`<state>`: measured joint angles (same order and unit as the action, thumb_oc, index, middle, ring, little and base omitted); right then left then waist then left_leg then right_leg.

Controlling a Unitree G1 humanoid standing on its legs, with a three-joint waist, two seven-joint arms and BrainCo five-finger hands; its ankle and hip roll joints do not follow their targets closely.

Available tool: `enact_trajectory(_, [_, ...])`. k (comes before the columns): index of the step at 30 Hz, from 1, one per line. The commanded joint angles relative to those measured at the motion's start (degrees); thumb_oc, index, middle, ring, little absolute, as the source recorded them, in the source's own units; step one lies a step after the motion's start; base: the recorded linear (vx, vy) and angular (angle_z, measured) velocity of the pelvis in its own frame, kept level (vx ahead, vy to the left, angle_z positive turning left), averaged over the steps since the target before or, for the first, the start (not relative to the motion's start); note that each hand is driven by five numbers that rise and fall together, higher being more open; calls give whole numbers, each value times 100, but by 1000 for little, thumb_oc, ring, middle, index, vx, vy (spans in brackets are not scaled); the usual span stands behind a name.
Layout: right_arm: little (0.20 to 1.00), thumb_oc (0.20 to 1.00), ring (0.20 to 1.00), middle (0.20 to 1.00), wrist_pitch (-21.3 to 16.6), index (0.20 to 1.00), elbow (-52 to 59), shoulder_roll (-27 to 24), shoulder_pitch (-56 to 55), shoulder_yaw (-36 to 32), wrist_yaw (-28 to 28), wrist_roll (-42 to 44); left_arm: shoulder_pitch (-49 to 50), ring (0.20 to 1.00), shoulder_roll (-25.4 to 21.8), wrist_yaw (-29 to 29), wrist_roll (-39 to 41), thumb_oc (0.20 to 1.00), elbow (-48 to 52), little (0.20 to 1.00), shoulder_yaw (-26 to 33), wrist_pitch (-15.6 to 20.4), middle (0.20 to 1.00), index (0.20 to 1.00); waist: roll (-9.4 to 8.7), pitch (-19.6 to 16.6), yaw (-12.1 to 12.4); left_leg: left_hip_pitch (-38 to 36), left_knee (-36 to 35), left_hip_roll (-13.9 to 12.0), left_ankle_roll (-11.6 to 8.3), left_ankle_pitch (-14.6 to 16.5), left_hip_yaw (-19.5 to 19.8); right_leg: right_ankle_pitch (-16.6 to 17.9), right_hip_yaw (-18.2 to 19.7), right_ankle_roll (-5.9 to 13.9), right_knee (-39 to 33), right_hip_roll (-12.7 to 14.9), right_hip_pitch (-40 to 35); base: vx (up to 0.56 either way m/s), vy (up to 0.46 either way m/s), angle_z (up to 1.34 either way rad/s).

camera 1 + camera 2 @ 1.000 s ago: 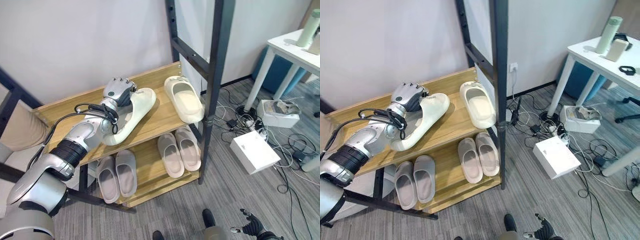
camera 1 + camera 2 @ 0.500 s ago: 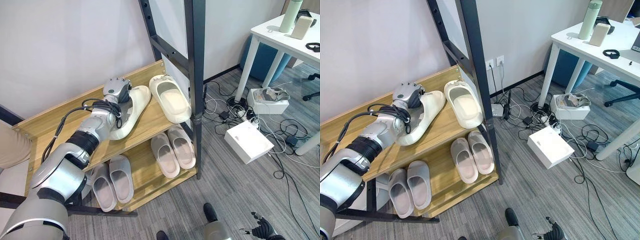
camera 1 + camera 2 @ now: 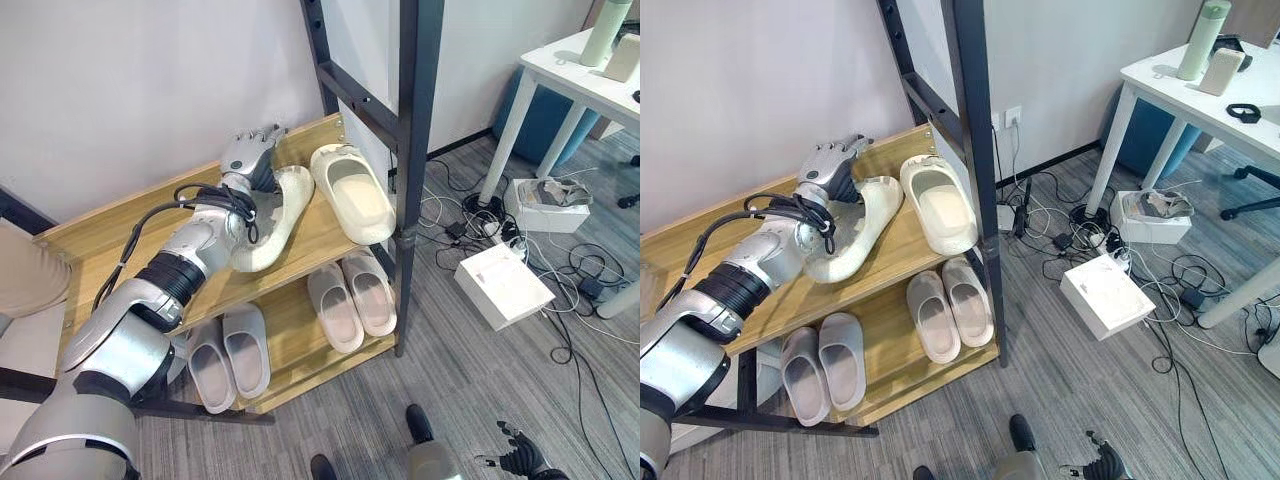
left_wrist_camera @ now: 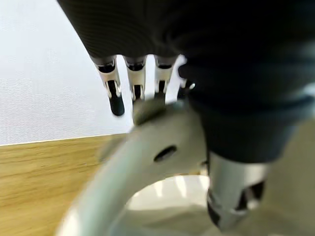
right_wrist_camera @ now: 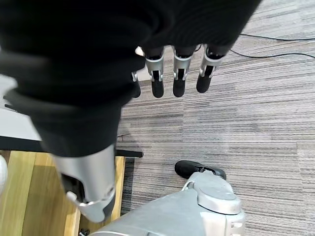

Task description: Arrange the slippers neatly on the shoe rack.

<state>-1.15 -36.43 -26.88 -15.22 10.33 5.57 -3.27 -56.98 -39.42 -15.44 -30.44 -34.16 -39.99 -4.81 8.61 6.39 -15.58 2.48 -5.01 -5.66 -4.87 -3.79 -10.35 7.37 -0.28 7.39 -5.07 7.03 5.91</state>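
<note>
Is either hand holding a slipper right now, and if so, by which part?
The left hand rests on the cream slipper at its toe end, fingers extended; whether it grips cannot be told. The right hand hangs open over the floor, holding nothing.

On the shoe rack's point(image 3: 310, 240) upper shelf, my left hand point(image 3: 250, 158) rests on a tilted slipper point(image 3: 272, 215), just left of a second slipper point(image 3: 352, 192) lying flat. Below sit two pairs of slippers: one pair point(image 3: 228, 355) left, another pair point(image 3: 350, 304) right. My right hand point(image 5: 167, 73) hangs over the floor point(image 5: 256, 123).
</note>
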Motion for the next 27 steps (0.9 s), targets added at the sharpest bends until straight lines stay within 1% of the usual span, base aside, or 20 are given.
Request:
enact_trajectory(1, [1000,1000,1000,1000,-137,1000,258,-86,4,-63,-55,160,-503,1000,-500,35,-351,1000,-176,1000,325,-14,1000,1000,-229,-10,52,-238,1,32,-128,118,155,-709,-244,38,7,-158,-533,-20,-3,5])
enact_trajectory(5, [1000,1000,1000,1000,-131,1000,251,-106,16,-76,-91,181,-449,1000,-646,114,-429,1000,-138,1000,354,-9,1000,1000,-238,-21,103,-248,1,36,-121,114,173,-709,-260,36,7,-149,-559,-15,-1,7])
enact_trajectory(11, [1000,1000,1000,1000,-126,1000,273,-123,16,-85,-128,159,-393,1000,-739,154,-431,1000,-98,1000,413,-3,1000,1000,-245,-38,149,-251,1,43,-120,116,180,-707,-276,39,7,-148,-569,-3,0,3])
enact_trajectory(12, [1000,1000,1000,1000,-126,1000,285,-121,13,-93,-154,140,-334,1000,-846,94,-336,1000,235,1000,562,60,1000,1000,-257,-45,190,-258,1,44,-118,114,199,-713,-295,38,7,-144,-588,0,0,0])
enact_trajectory(13, [1000,1000,1000,1000,-126,1000,285,-122,13,-91,-154,140,-329,1000,-848,96,-337,1000,239,1000,566,59,1000,1000,-256,-45,188,-258,1,44,-118,114,199,-713,-296,38,7,-144,-589,0,0,0])
enact_trajectory(14, [1000,1000,1000,1000,-134,1000,293,-101,0,-112,-172,140,-267,1000,-867,10,-132,1000,494,1000,709,166,1000,1000,-273,-48,218,-257,1,48,-118,112,218,-714,-305,34,7,-144,-594,0,0,0])
enact_trajectory(15, [1000,1000,1000,1000,-144,1000,289,-71,-21,-132,-196,153,17,1000,-908,-49,329,1000,937,1000,1027,409,1000,1000,-290,-55,249,-259,1,53,-118,106,237,-722,-323,28,7,-145,-611,0,0,0])
enact_trajectory(16, [1000,1000,1000,1000,-145,1000,289,-84,-22,-124,-197,153,52,1000,-919,-41,332,1000,961,1000,1057,408,1000,1000,-281,-59,238,-260,1,53,-118,107,237,-723,-323,28,7,-145,-612,0,0,0])
enact_trajectory(17, [1000,1000,1000,1000,-157,1000,292,-61,-36,-128,-216,143,401,1000,-853,-131,905,1000,1199,1000,1449,558,1000,1000,-293,-66,266,-260,1,54,-117,100,247,-725,-333,18,7,-149,-619,2,-7,4])
enact_trajectory(18, [1000,1000,1000,1000,-152,1000,244,7,-83,-166,-227,144,955,1000,-755,-108,1862,1000,1532,1000,1901,862,1000,1000,-327,-77,311,-262,1,50,-120,89,246,-728,-339,8,7,-156,-626,3,-6,6])
enact_trajectory(19, [1000,1000,1000,1000,-153,1000,245,-15,-88,-150,-227,144,1014,1000,-766,-93,1872,1000,1569,1000,1949,857,1000,1000,-313,-88,295,-264,1,50,-121,92,243,-729,-336,8,7,-157,-627,0,-6,6])
enact_trajectory(20, [1000,1000,1000,1000,-151,1000,226,9,-105,-141,-236,120,1391,1000,-612,-48,2550,1000,1838,1000,2290,1018,1000,1000,-325,-85,313,-273,1,44,-123,92,248,-730,-344,4,7,-156,-633,-2,-6,4])
enact_trajectory(21, [1000,1000,1000,1000,-142,1000,112,76,-149,-160,-233,72,2032,1000,-308,139,3716,1000,2028,1000,2677,1235,1000,1000,-348,-100,348,-269,1,44,-127,88,250,-725,-342,-11,7,-163,-630,-2,-6,5])
enact_trajectory(22, [1000,1000,1000,1000,-145,1000,110,66,-152,-153,-232,72,2058,1000,-311,147,3725,1000,2043,1000,2696,1232,1000,1000,-341,-105,341,-272,1,43,-127,91,249,-727,-340,-11,7,-164,-631,4,-3,4])
enact_trajectory(24, [1000,1000,1000,1000,-117,1000,-75,126,-145,-154,-227,27,2500,1000,-14,338,4724,1000,2178,1000,2878,1362,1000,1000,-344,-109,356,-279,1,40,-127,90,251,-729,-338,-18,7,-169,-637,0,0,0])
enact_trajectory(25, [1000,1000,1000,1000,-103,1000,-146,141,-128,-153,-225,6,2637,1000,35,445,4996,1000,2213,1000,2886,1373,1000,1000,-345,-107,363,-284,1,35,-128,92,249,-732,-339,-22,7,-172,-643,0,0,0])
enact_trajectory(26, [1000,1000,1000,1000,-106,1000,-270,163,-79,-153,-231,-25,2889,1000,159,582,5661,1000,2269,1000,2969,1417,1000,1000,-346,-105,372,-289,1,26,-132,92,250,-737,-341,-28,7,-175,-646,0,0,0])
enact_trajectory(27, [1000,1000,1000,1000,-111,1000,-341,149,-41,-135,-209,-40,3041,1000,225,660,6018,1000,2180,1000,2986,1397,1000,1000,-344,-106,370,-294,1,18,-137,92,257,-747,-344,-35,7,-183,-652,0,0,0])
